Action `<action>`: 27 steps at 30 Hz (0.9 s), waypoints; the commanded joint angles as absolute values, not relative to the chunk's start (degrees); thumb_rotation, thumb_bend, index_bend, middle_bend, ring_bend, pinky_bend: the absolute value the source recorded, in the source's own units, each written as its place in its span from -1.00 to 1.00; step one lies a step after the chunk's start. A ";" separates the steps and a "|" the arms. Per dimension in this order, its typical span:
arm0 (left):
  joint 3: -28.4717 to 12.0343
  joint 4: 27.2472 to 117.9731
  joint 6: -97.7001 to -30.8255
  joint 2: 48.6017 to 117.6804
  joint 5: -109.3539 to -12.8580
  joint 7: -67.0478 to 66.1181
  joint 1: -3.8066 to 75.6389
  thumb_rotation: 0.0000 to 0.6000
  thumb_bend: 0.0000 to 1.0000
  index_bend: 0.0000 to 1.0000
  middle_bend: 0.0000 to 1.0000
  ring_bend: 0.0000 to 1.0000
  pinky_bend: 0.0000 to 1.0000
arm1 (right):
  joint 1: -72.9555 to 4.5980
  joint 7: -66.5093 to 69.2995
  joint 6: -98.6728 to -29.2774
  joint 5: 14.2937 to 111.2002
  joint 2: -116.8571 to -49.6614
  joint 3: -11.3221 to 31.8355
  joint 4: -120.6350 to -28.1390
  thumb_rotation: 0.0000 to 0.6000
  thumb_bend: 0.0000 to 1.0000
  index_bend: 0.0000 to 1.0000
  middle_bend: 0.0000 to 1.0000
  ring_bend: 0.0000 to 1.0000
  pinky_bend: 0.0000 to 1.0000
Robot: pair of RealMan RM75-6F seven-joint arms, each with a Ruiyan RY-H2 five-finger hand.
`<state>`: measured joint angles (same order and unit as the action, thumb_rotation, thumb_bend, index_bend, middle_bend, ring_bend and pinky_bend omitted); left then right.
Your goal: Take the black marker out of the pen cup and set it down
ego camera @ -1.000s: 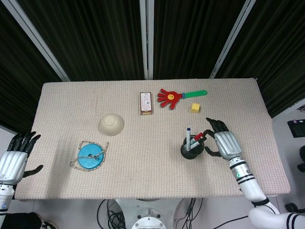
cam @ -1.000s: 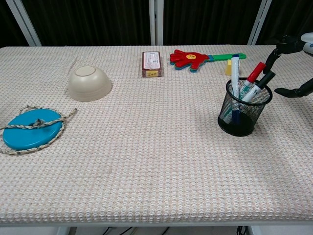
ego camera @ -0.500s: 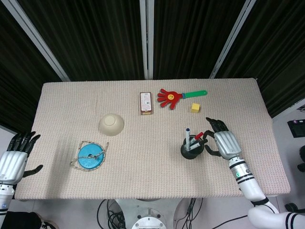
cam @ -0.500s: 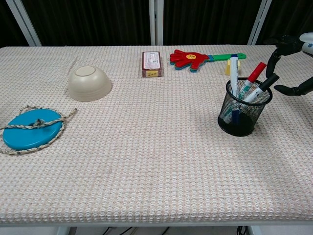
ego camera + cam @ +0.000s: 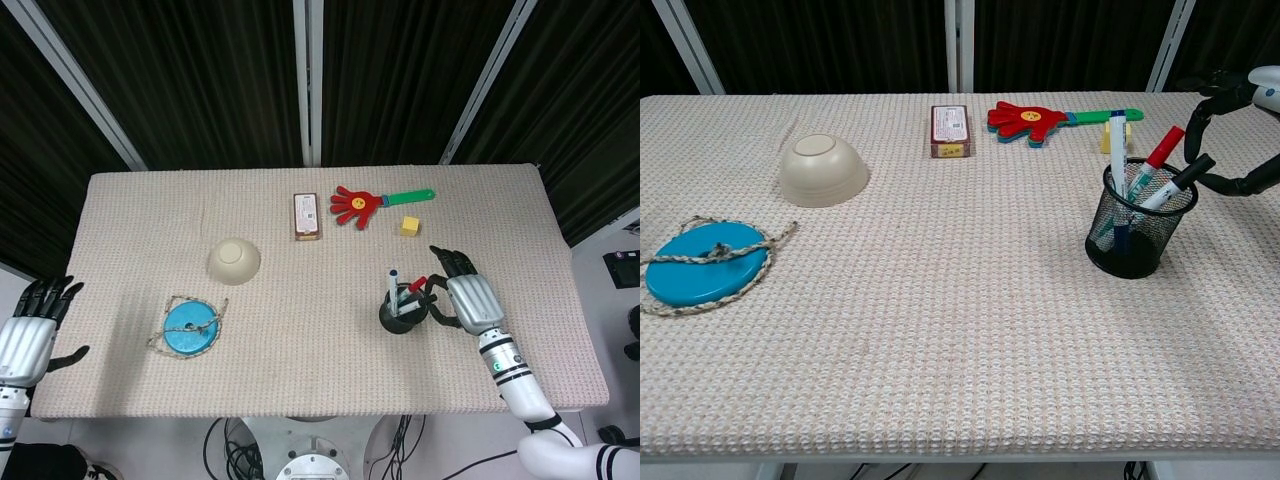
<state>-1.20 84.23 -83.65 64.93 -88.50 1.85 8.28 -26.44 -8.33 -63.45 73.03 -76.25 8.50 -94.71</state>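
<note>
R hand (image 5: 470,303) edged closer to pen cup (image 5: 1136,240), fingers spread round black marker (image 5: 1183,177); 3 markers

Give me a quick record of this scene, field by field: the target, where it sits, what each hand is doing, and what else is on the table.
target: black marker
location: in the pen cup, leaning toward the right hand
right hand: fingers apart beside the cup, holding nothing
left hand: off the table's near left edge, holding nothing
other items: overturned bowl, blue disc, hand clapper
</note>
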 commanded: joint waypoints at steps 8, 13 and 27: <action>-1.19 84.10 -83.64 64.97 -88.46 2.02 8.24 1.00 -0.74 -0.79 -0.92 -1.00 -1.00 | -26.36 -8.67 -63.93 72.62 -76.28 8.47 -94.85 1.00 -0.35 0.13 -0.96 -1.00 -1.00; -1.22 84.25 -83.61 64.89 -88.44 1.92 8.25 1.00 -0.74 -0.79 -0.92 -1.00 -1.00 | -26.11 -8.05 -64.73 73.46 -75.81 8.42 -95.72 1.00 -0.32 0.19 -0.95 -1.00 -1.00; -1.21 85.12 -83.98 64.64 -88.81 1.14 8.21 1.00 -0.74 -0.79 -0.91 -1.00 -1.00 | -21.15 -5.16 -76.30 83.96 -68.44 7.54 -103.99 1.00 -0.28 0.31 -0.90 -1.00 -1.00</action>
